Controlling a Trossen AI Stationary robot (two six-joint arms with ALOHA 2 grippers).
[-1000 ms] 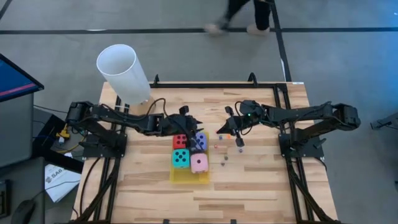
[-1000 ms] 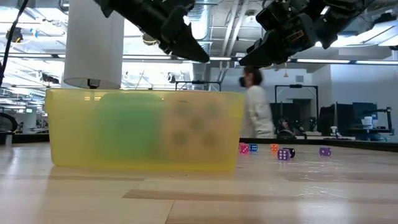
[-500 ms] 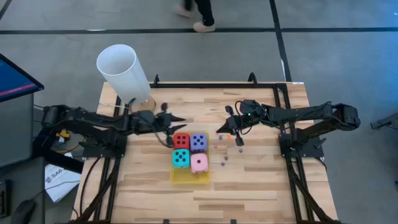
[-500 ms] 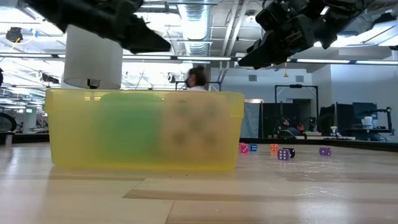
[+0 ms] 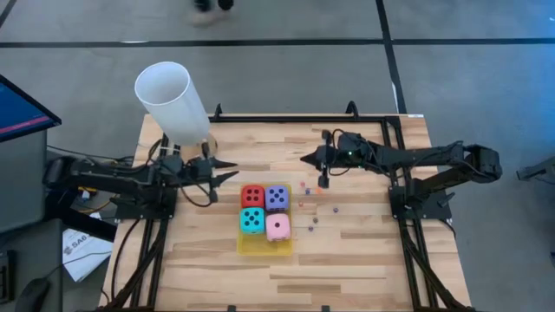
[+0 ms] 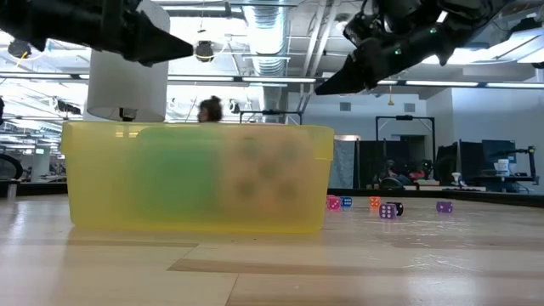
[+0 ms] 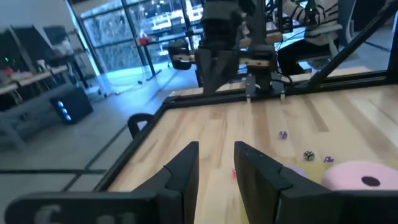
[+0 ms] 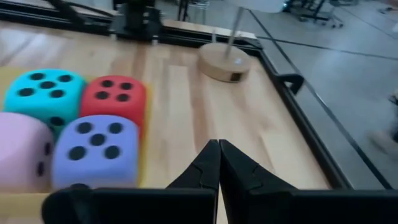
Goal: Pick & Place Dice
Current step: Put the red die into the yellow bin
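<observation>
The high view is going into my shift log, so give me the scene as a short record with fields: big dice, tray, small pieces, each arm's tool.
big dice: red die, purple die, cyan die and pink die, packed two by two
tray: yellow tray under the four dice
small pieces: tiny dice scattered on the table right of the tray
left tool: above the table left of the red die, fingers slightly apart, holding nothing
right tool: shut, empty, above the table beyond the purple die
other: white cylinder at the far left corner
</observation>
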